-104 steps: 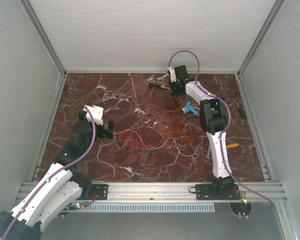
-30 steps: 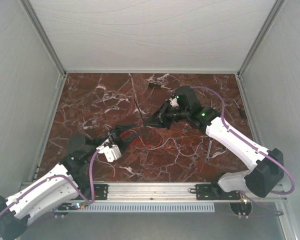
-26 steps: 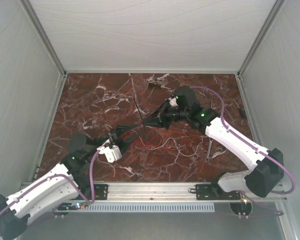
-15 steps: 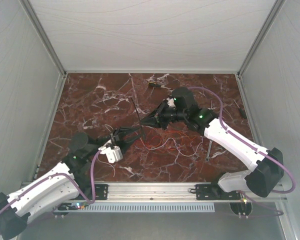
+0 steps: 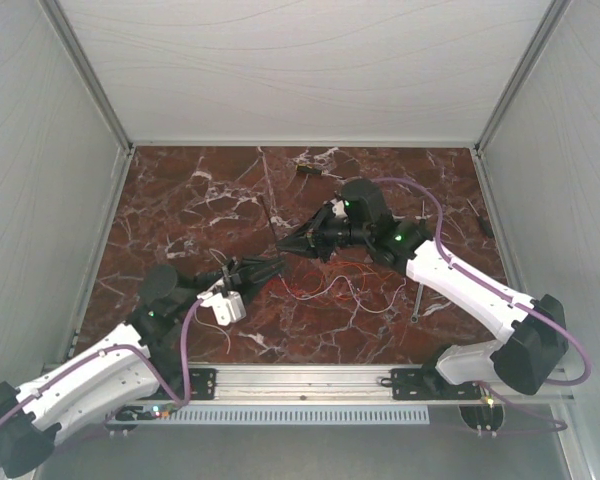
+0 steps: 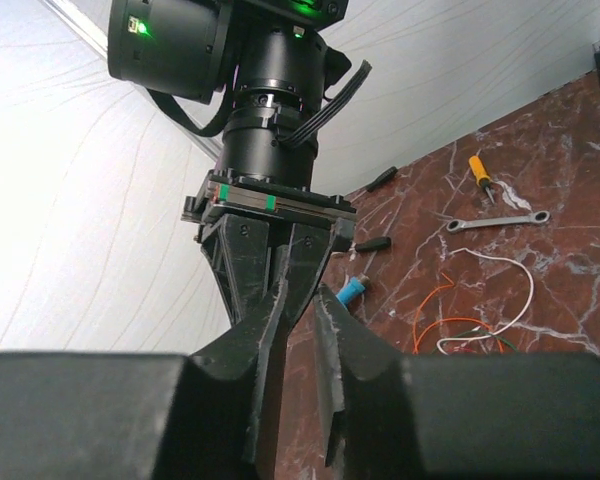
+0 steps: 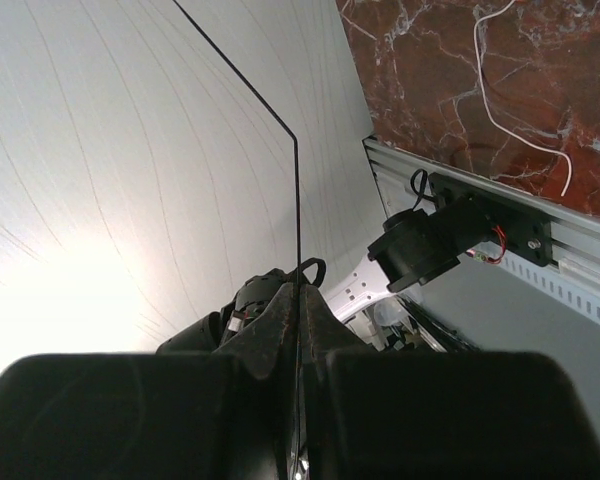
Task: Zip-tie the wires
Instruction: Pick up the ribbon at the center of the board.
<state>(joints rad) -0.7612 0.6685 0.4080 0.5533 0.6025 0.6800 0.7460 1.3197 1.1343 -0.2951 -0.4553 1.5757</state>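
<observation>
Black thin plastic zip tie (image 7: 296,200): we see R gripper (image 7: 298,296) pinching it; L gripper (image 6: 302,305) slightly spread, near thin red/white wires (image 5: 325,289).

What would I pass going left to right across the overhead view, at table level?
Left hand → right hand, gripping the zip tie → wrench → dark tool. The wires sprawl from below the hands almost to the wrench, so they are left out.
</observation>
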